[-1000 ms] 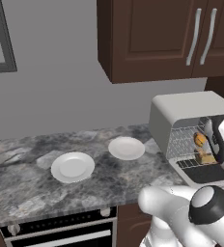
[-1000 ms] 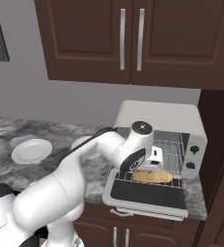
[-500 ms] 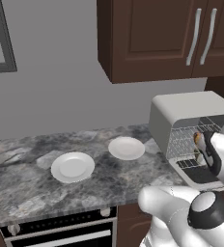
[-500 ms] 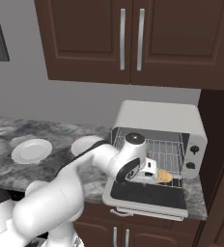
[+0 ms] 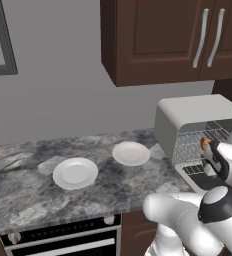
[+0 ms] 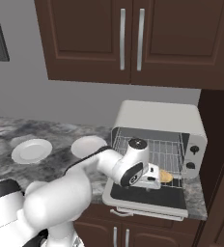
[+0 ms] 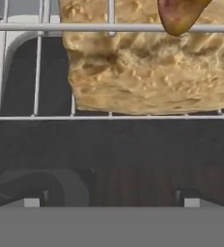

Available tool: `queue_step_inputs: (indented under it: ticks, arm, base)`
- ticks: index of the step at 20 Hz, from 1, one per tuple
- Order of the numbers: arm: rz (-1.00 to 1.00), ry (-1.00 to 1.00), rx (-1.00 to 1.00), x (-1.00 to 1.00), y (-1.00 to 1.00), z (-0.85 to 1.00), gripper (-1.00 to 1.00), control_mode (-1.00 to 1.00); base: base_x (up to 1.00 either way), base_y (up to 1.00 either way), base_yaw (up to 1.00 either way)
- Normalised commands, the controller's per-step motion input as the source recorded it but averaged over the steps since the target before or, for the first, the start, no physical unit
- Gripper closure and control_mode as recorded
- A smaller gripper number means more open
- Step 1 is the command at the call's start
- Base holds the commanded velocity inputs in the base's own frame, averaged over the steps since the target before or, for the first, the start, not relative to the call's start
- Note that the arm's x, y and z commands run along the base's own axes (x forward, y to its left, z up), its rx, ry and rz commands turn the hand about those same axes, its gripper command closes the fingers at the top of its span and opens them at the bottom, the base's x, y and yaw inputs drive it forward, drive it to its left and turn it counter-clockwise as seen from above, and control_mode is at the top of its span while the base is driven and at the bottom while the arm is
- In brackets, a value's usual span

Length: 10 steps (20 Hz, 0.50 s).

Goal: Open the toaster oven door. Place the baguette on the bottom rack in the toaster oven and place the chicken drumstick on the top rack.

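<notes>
Drumstick (image 5: 206,143) from the left base view sits as an orange blob up on the top rack (image 5: 215,131) inside the toaster oven (image 5: 198,112), with my arm right in front of the opening.

Right base view: my tool (image 6: 154,182) hangs low over the dropped toaster oven door (image 6: 147,198), and the baguette (image 6: 166,176) pokes out just past it, further in.

Hand view is the useful one. Fingers (image 7: 29,201) are spread wide, pinching nothing. The baguette lies straight ahead on the bottom rack (image 7: 36,117), long axis running crossways to my reach. Looks like both are placed, so I'd just back straight out.
</notes>
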Motion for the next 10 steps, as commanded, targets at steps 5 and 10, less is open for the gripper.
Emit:
queue_step_inputs:
  ticks: [5, 10]
  arm:
    - [0.00, 0.04, 0.04, 0.06, -0.18, -0.22, -1.00, -1.00]
    - [0.00, 0.02, 0.00, 0.13, -0.15, -0.16, -1.00, -1.00]
  base:
    - [0.00, 0.00, 0.00]
    - [0.00, 0.00, 0.00]
